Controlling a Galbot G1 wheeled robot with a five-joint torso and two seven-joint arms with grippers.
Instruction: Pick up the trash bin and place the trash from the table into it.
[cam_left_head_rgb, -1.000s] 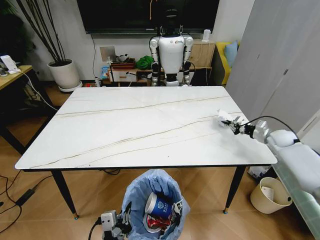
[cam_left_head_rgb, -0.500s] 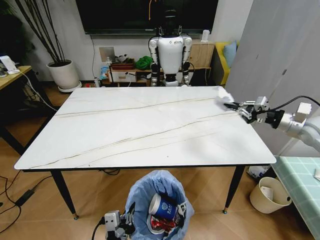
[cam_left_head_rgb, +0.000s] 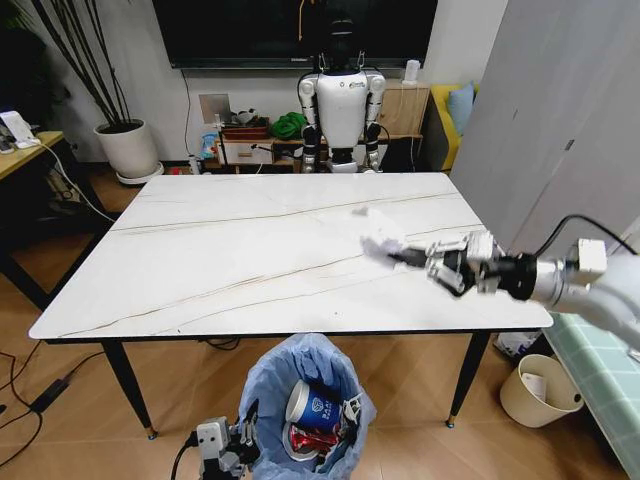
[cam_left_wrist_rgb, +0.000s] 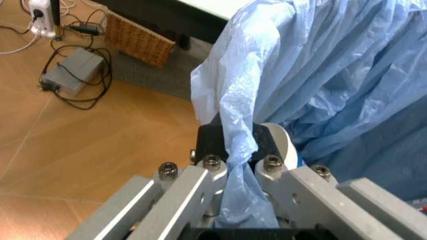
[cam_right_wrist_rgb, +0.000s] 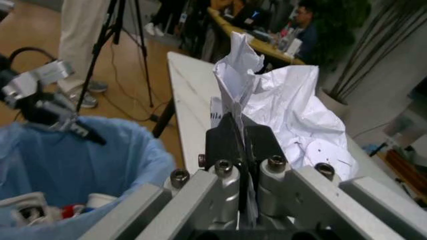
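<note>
The trash bin (cam_left_head_rgb: 268, 398), lined with a crinkled light-blue bag, stands on the floor just in front of the table (cam_left_head_rgb: 230, 260). Inside lie a blue-and-white paper cup (cam_left_head_rgb: 311, 408) and a crushed red can (cam_left_head_rgb: 308, 439). My left gripper (cam_left_head_rgb: 232, 447) is shut on the bin's rim, the blue bag (cam_left_wrist_rgb: 237, 145) pinched between its fingers. My right gripper (cam_left_head_rgb: 415, 260) is shut on a crumpled white paper (cam_left_head_rgb: 378, 235), held above the table's right half. In the right wrist view the paper (cam_right_wrist_rgb: 280, 107) rises from the shut fingers, with the bin (cam_right_wrist_rgb: 73, 170) at the left.
A cream bin (cam_left_head_rgb: 540, 390) stands on the floor at the right beyond the table's corner. A white humanoid robot (cam_left_head_rgb: 342, 105) stands behind the table's far edge. A potted plant (cam_left_head_rgb: 128, 148) and a wooden desk (cam_left_head_rgb: 25, 150) are at the far left. Cables and a power brick (cam_left_wrist_rgb: 70, 75) lie on the floor.
My right gripper has carried the crumpled paper from the table's right edge leftward and toward the front, over the tabletop. The left gripper still holds the bin.
</note>
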